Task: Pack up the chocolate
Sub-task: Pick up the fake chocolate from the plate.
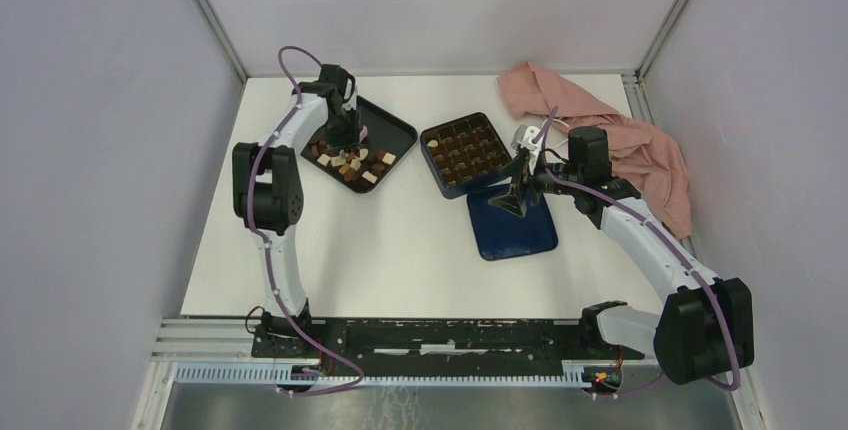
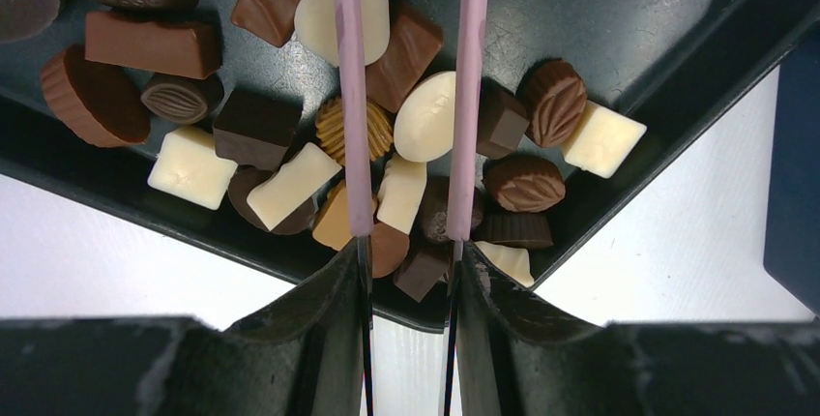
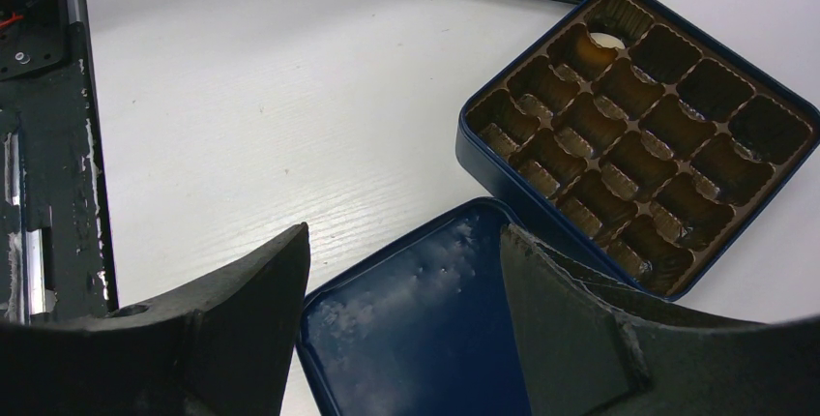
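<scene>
Roughly two dozen small chocolate pieces [image 2: 256,126] in one black rectangular tray [image 2: 619,10] — dark brown, light brown, cream-white. One dark blue square box [image 3: 481,166] — sixteen compartments. One dark blue lid [image 3: 416,329]. One pink cloth [image 1: 655,155].

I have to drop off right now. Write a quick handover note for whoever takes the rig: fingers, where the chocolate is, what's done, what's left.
Left gripper: fingers part open over the black tray, straddling loose chocolate; nothing gripped.
Right gripper: fingers wide open above the blue lid, empty.
Blue box: by the lid, uncovered; one white piece sits in an edge compartment, and the other compartments in view look empty.
Done: one piece packed, as far as shows.
Left: nearly all the chocolate, piled in the tray.
</scene>
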You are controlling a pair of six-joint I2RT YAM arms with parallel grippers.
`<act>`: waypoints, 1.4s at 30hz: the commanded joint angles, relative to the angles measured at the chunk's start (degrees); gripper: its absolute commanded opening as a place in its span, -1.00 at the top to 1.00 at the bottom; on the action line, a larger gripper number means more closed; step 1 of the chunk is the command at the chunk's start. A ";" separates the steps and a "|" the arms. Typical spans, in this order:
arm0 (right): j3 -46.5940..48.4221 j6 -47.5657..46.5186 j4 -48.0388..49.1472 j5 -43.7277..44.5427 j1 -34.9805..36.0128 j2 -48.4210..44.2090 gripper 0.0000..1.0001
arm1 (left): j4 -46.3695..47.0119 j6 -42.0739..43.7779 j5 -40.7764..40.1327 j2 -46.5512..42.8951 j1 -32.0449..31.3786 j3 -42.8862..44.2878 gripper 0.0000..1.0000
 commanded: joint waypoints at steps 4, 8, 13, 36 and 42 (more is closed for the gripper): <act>2.52 -0.68 0.64 -0.47 0.15 0.36 -0.55 | -0.09 3.02 0.82 1.38 0.27 2.95 0.18; 2.56 -0.68 0.59 -0.40 0.16 0.42 -0.55 | -0.32 3.05 0.75 1.89 0.32 3.25 0.18; 2.60 -0.68 0.64 -0.46 0.17 0.42 -0.55 | -0.34 2.98 0.89 1.97 0.31 3.40 0.17; 2.61 -0.76 0.53 -0.45 0.54 0.73 -0.55 | -1.69 2.92 -0.15 3.03 0.30 4.69 0.11; 2.61 -0.85 0.57 -0.46 0.64 0.69 -0.55 | -2.46 2.77 -0.77 3.13 0.21 5.19 0.11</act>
